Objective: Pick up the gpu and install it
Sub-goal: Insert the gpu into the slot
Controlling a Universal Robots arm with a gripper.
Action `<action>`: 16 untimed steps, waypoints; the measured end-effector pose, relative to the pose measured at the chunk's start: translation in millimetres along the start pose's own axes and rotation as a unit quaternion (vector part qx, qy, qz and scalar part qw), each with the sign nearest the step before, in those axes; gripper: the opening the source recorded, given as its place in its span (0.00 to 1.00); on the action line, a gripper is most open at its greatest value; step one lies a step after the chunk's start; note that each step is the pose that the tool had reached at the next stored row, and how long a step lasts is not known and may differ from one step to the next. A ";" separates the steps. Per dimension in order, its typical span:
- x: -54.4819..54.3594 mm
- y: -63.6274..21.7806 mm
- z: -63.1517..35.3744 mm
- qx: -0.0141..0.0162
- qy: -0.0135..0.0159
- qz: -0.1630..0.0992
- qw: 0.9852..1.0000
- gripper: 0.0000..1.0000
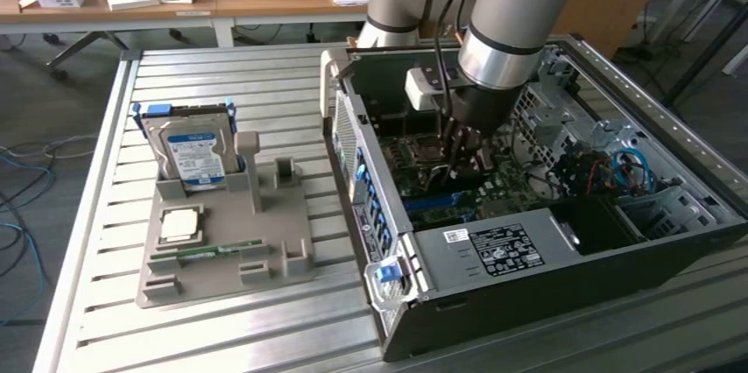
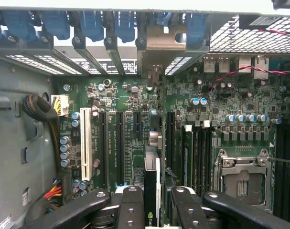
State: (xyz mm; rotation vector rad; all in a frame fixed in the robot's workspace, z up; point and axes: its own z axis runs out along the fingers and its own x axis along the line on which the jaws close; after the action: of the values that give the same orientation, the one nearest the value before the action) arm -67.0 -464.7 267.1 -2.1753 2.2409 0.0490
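The gpu (image 2: pixel 151 188) is a thin dark card seen edge-on, and my gripper (image 2: pixel 154 195) is shut on it, one black finger (image 2: pixel 130 200) on each side. Its silvery end bracket (image 2: pixel 160 42) stands against the case's rear slot openings. The card hangs upright just above the green motherboard (image 2: pixel 135 109), in line with the long slots. In the exterior view my gripper (image 1: pixel 458 152) reaches straight down into the open computer case (image 1: pixel 491 250), over the board's middle. The card's lower edge is hidden behind the fingers.
A white slot (image 2: pixel 86 143) and two black slots (image 2: pixel 111 148) lie beside the card, and the CPU socket (image 2: pixel 240 179) is on its other side. At the exterior view's left, a grey holder (image 1: pixel 286 259) carries a hard drive (image 1: pixel 193 150), a processor (image 1: pixel 179 224) and a memory stick (image 1: pixel 216 252).
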 end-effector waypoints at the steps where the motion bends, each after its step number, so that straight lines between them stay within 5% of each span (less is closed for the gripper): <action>1: 0.0 0.3 0.0 0.000 0.000 0.000 1.000 0.26; 16: 0.1 3.2 0.1 0.000 0.000 0.000 1.000 0.26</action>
State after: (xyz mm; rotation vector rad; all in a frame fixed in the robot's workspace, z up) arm -70.2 -464.7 267.0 -2.1754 2.2409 0.0490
